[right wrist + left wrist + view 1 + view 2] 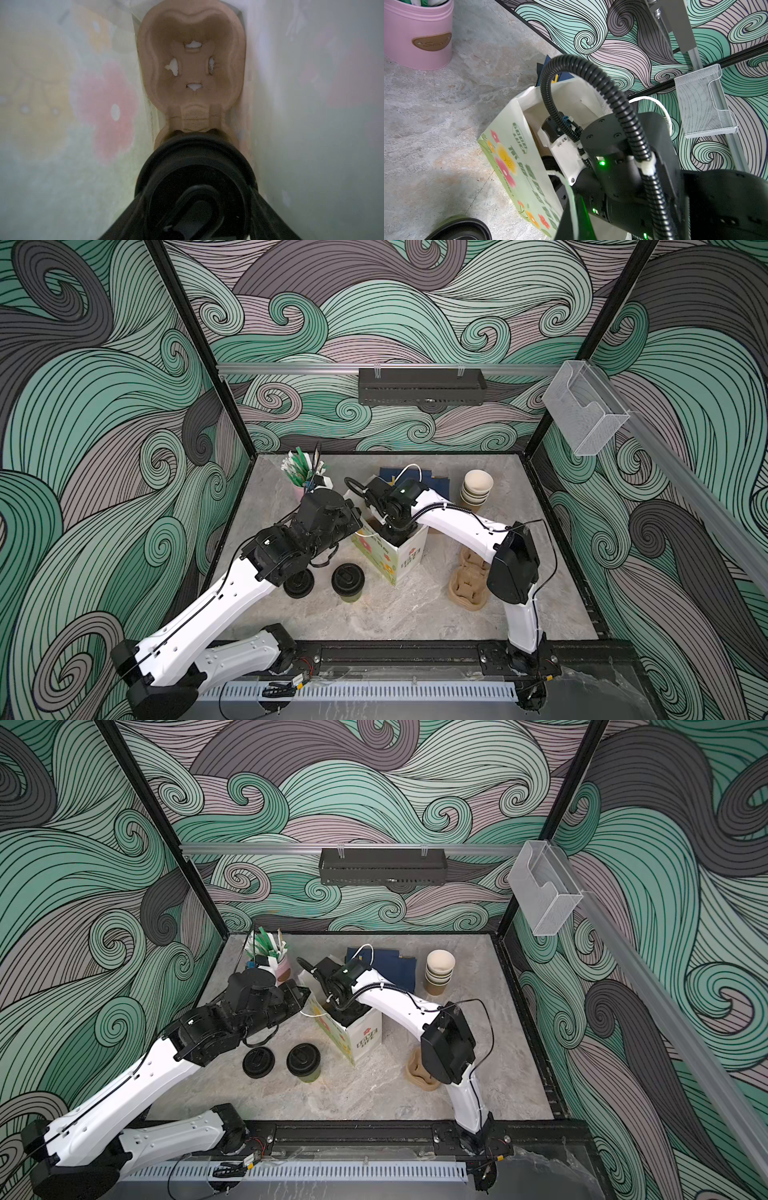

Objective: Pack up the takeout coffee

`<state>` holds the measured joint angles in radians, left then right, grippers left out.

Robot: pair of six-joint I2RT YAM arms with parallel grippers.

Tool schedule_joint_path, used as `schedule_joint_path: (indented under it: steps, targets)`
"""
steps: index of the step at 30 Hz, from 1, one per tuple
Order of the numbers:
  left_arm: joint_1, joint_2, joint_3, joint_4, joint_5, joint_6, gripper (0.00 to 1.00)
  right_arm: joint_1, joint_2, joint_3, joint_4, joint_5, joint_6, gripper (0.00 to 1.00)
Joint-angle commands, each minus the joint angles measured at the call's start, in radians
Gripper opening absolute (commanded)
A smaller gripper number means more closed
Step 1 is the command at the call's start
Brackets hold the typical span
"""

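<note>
Counter point(415, 614) in view, with the floral paper bag point(399, 562) standing open on it. I see my right pincer point(197, 190) down inside the bag, clamped on the first coffee cup point(193, 158) at one pocket of the pulp carrier point(191, 62). My left pincer point(354, 519) is closed together beside the bag's white handle point(569, 191). The second coffee cup point(348, 580) stands on the counter near the bag, beside a loose black lid point(258, 1061).

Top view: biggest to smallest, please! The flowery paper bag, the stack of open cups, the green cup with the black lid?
1. Flowery white paper bag.
2. Stack of lidless paper cups and olive-green paper cup with black lid: these look alike, so unranked.
</note>
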<state>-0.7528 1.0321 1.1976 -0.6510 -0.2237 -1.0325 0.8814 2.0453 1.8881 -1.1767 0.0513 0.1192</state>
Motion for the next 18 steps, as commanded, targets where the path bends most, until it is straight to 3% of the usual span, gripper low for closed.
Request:
schedule_joint_path:
  steps: [1,18]
  targets:
    - [0.006,0.0,0.016,-0.004,-0.006,-0.005,0.0,-0.006,0.112,-0.075,-0.058,-0.013,-0.022,0.67]
    - [0.006,-0.012,0.003,0.008,-0.017,-0.006,0.0,-0.011,0.13,-0.152,-0.054,0.013,-0.023,0.66]
